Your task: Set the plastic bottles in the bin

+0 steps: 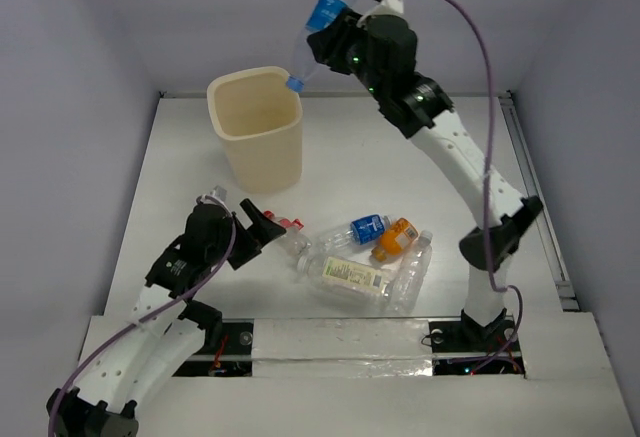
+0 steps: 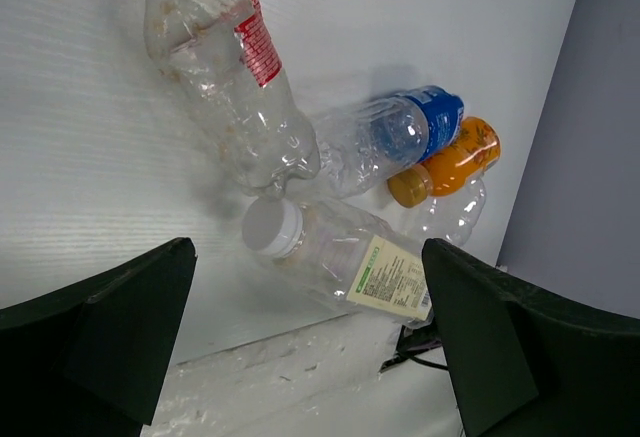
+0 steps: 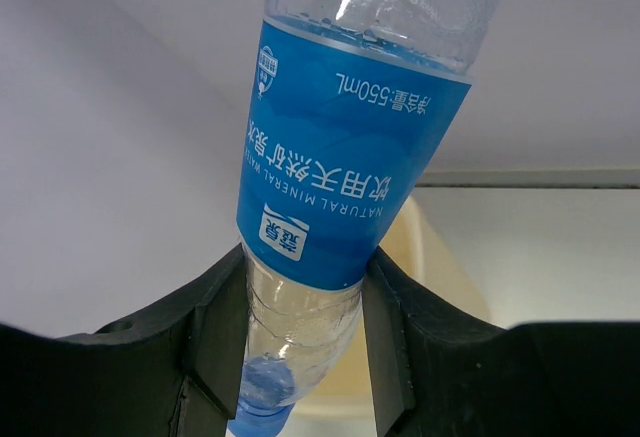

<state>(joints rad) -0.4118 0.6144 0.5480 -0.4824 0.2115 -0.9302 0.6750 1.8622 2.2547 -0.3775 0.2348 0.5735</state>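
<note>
Right fingers (image 3: 215, 337) clamp blue-labelled bottle (image 3: 350, 157) | cap-down at bin (image 1: 262, 152) rim

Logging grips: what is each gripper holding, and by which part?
The right gripper holds the blue-labelled bottle by its shoulder, between label and cap. The left gripper holds nothing.

Left claw (image 2: 308, 252) is hanging wide open over bottles lying on the surface (image 2: 90, 157).
A white-capped bottle (image 2: 345, 262) is lying beyond its fingers, with the red-labelled bottle (image 2: 225, 87), blue-labelled bottle (image 2: 395, 137) and orange bottle (image 2: 450, 162) lying just beyond.
</note>
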